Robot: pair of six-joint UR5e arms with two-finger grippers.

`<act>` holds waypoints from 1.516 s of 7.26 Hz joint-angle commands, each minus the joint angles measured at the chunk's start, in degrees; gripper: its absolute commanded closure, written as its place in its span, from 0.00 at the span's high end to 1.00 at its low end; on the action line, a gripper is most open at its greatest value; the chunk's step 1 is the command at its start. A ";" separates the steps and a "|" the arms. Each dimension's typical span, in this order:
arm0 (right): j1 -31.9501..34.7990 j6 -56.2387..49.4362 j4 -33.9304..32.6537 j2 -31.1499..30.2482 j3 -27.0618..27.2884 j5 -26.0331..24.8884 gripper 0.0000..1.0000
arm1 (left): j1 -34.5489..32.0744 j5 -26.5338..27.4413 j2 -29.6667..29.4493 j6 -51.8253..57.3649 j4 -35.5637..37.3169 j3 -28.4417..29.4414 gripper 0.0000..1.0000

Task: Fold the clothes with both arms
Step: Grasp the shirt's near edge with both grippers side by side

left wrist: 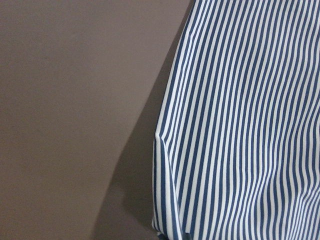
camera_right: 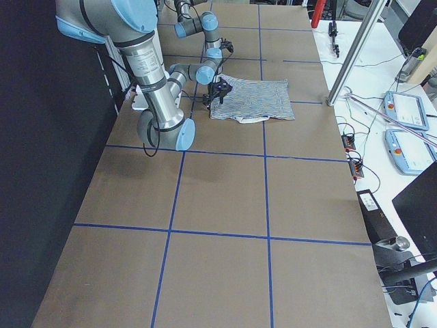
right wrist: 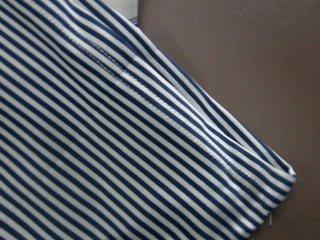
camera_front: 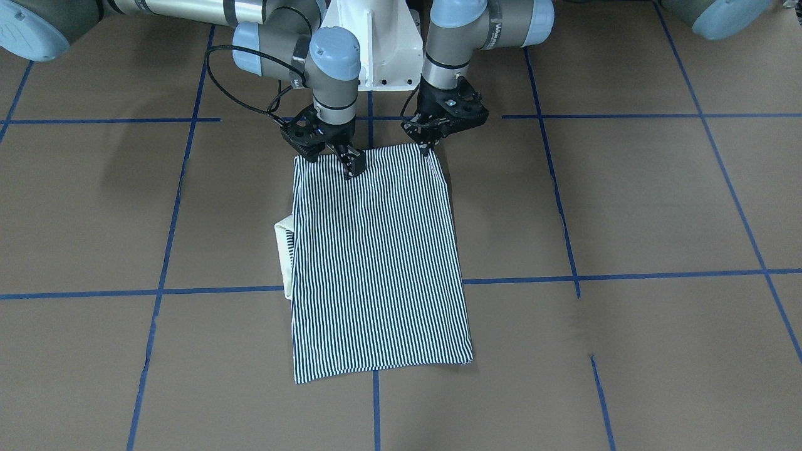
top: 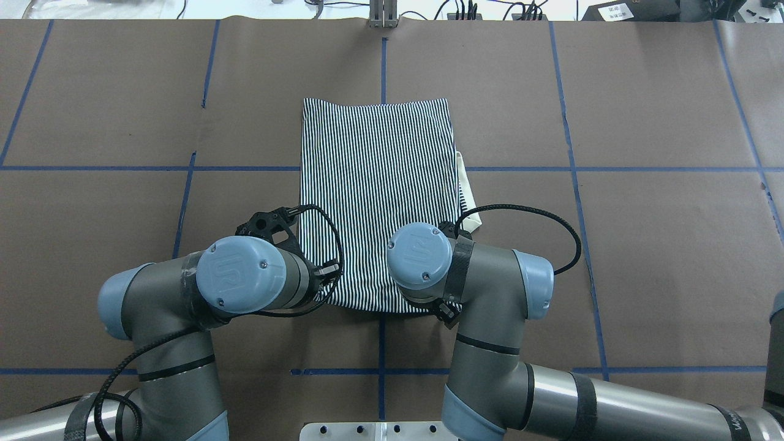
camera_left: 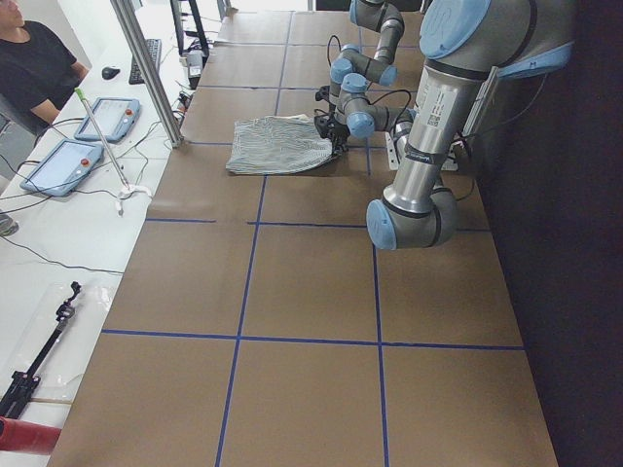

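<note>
The striped polo shirt (camera_front: pixel 376 263) lies folded into a long rectangle on the brown table, seen also in the overhead view (top: pixel 376 184). Its cream collar (camera_front: pixel 283 250) sticks out from one long side. My left gripper (camera_front: pixel 428 148) is at the shirt's near corner, fingers together on the edge. My right gripper (camera_front: pixel 351 164) is on the same near edge, close to the other corner, and is wide open. The left wrist view shows the striped edge (left wrist: pixel 240 125) slightly raised over its shadow. The right wrist view shows the layered hem corner (right wrist: pixel 150 140). No fingers show in either wrist view.
The brown table (camera_front: pixel 626 200) carries a grid of blue tape lines. The white pedestal base (camera_front: pixel 376 44) stands just behind the grippers. An operator (camera_left: pixel 29 58) sits at a side bench with tablets (camera_left: pixel 58 165); cables and tools lie along the far side.
</note>
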 commanded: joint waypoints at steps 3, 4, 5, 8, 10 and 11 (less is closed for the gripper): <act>0.13 -0.28 0.38 -0.02 -0.19 -0.27 1.00 | 0.06 0.09 -0.04 -0.10 0.00 -0.09 0.00; 0.13 -0.37 0.29 -0.20 -0.27 -0.27 1.00 | 0.06 0.09 -0.04 -0.10 0.00 -0.09 0.00; 0.13 -0.10 0.29 -0.29 -0.28 -0.27 0.97 | 0.06 0.09 -0.04 -0.10 0.00 -0.09 0.00; 0.30 -0.10 0.29 -0.20 -0.28 -0.27 0.11 | 0.06 0.09 -0.04 -0.88 0.09 -0.18 0.00; 0.57 -0.19 0.29 -0.11 -0.28 -0.09 0.00 | 0.06 0.09 -0.04 -0.89 0.09 -0.09 0.00; 0.83 -0.19 0.38 -0.11 -0.28 -0.01 0.00 | 0.14 0.09 -0.04 -0.89 0.09 -0.09 0.00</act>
